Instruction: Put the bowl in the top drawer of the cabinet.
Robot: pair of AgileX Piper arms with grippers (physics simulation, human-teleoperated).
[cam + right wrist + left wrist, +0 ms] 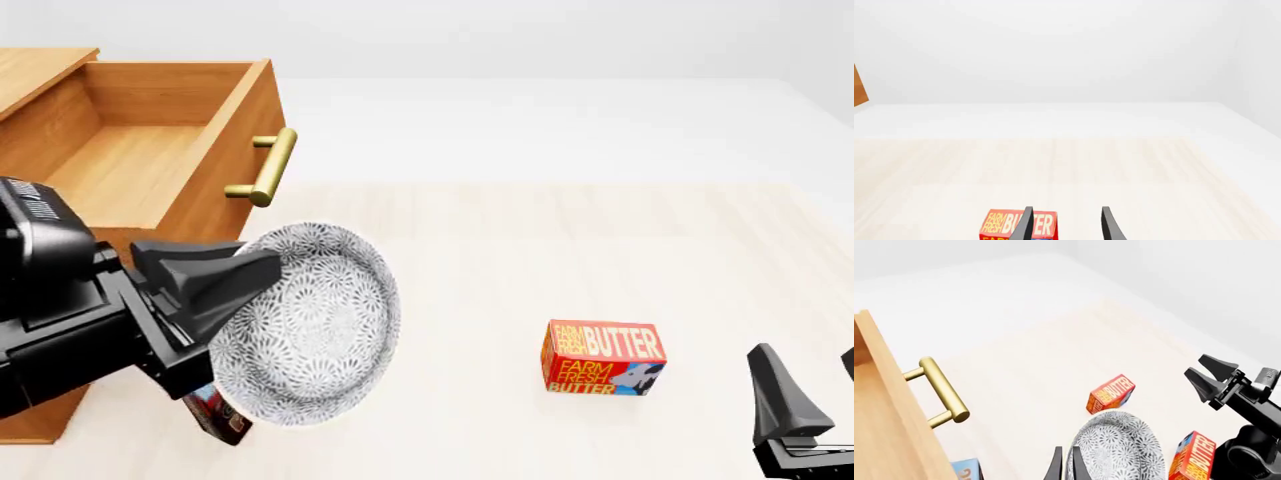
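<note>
In the front view, going from left to right, the cabinet (pixel 40 80) is seen at about ten o'clock with the top drawer (pixel 147 150) pulled out and its brass handle (pixel 267 167) facing the open table. Just below it, at about eight o'clock, the bowl (pixel 314 322) is held off the table, tilted on edge, its rim pinched between the closed-down fingers of the left gripper (pixel 240 275). A dark box (pixel 220 415) is partly hidden under the bowl. Toward four o'clock a butter box (pixel 601 358) lies on the table (pixel 534 250), well apart from the bowl, and at five o'clock the right gripper (pixel 801 400) hangs with its fingers parted and nothing between them. The drawer's front wall and handle are judged to be the main hazard: if the bowl is carried across too low, its rim could be knocked against them and twisted out of the thin edge grip. Because the bowl is held tilted, it could also be released on edge and roll or clatter against the drawer side
</note>
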